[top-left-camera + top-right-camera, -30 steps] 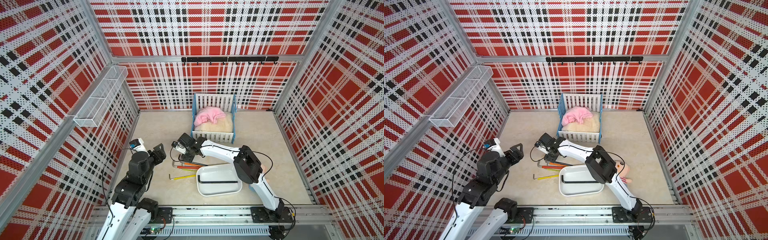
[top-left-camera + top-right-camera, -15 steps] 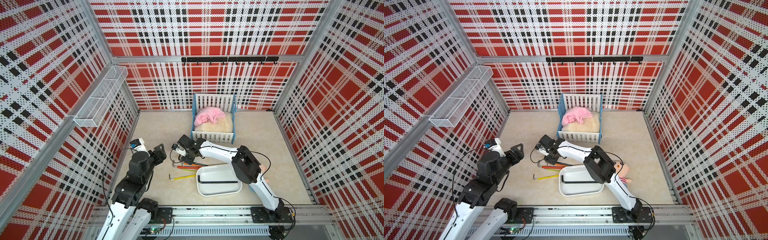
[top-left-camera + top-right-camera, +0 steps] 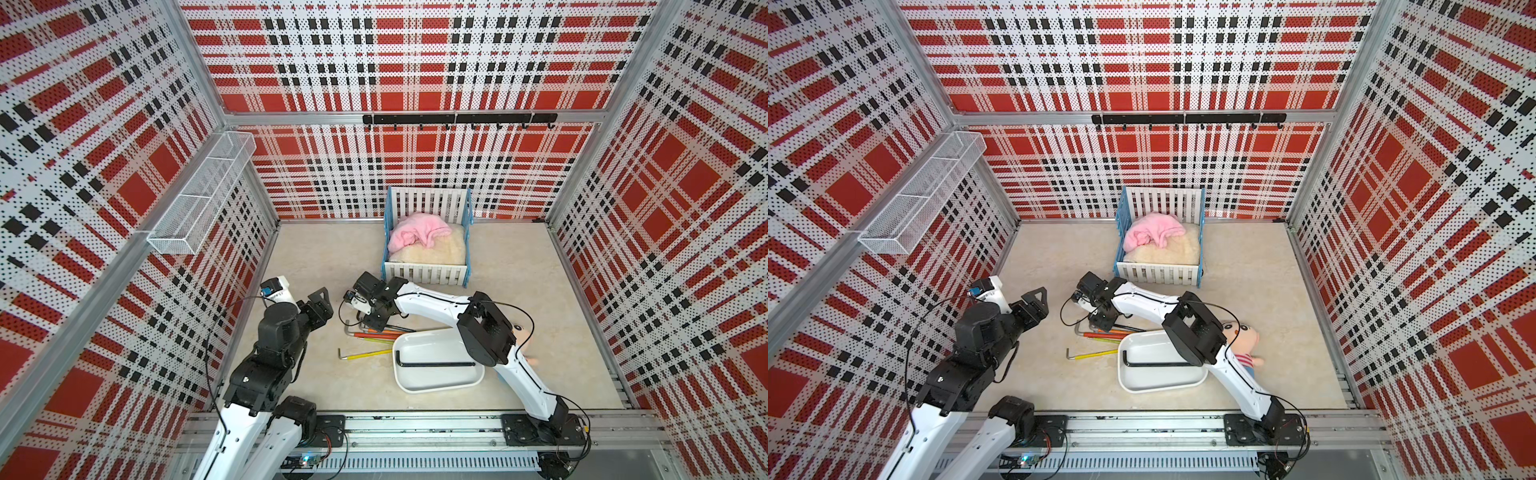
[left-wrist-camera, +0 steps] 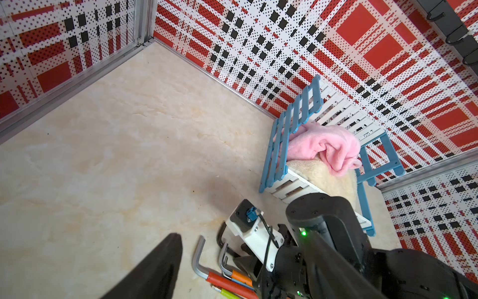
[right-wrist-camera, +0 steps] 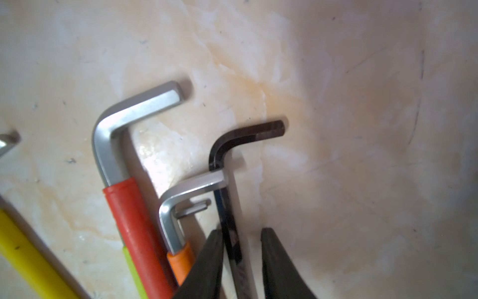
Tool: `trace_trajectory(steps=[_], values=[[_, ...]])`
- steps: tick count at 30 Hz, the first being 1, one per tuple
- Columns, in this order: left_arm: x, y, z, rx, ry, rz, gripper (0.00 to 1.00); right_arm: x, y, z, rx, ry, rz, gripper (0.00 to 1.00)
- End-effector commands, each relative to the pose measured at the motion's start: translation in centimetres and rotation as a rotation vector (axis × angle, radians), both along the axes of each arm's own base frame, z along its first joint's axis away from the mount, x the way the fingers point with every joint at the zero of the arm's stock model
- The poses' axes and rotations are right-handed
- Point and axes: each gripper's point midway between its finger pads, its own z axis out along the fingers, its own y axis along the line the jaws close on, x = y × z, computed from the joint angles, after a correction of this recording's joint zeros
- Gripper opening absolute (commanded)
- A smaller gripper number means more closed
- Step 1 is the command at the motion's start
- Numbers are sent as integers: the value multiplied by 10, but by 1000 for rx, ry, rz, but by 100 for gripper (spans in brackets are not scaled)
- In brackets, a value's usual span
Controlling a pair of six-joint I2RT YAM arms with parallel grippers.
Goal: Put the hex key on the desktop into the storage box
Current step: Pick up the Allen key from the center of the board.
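beige desktop (image 3: 324, 257), plaid walls (image 3: 415, 62); r gripper (image 5: 241, 230) jaws apart round black hex key (image 5: 219, 147); l gripper (image 3: 321, 300) open

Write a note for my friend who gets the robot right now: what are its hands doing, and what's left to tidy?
Left gripper: raised beside the keys, nothing seen in it; open.
Right gripper: down at the desktop, jaws either side of a loose black hex key, gap on one side, not clamped.
Done: one other black hex key lies in the storage box.
Left: grip and box the loose one, then the rest, such as the red-sleeved key, orange-sleeved key and yellow-sleeved key.
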Motion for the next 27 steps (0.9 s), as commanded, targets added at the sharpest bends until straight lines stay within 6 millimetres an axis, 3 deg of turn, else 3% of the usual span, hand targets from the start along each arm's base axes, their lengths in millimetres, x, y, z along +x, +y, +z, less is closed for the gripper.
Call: trace_trajectory(steps=[1,10,16,20,27], values=[[-1,-2,-3,3,15,-13,80,-1,-14,-18,-65,53,-31,25],[0,-3,-5,10,25,-19,80,8,-36,-40,-145,57,-57,16],[2,-5,-4,23,32,-39,80,14,-36,-47,-148,49,-35,7],[4,-6,-6,32,47,-48,80,20,-36,-46,-149,20,-34,0],[5,-6,-8,37,55,-46,80,42,-35,-31,-144,-107,-42,0]])
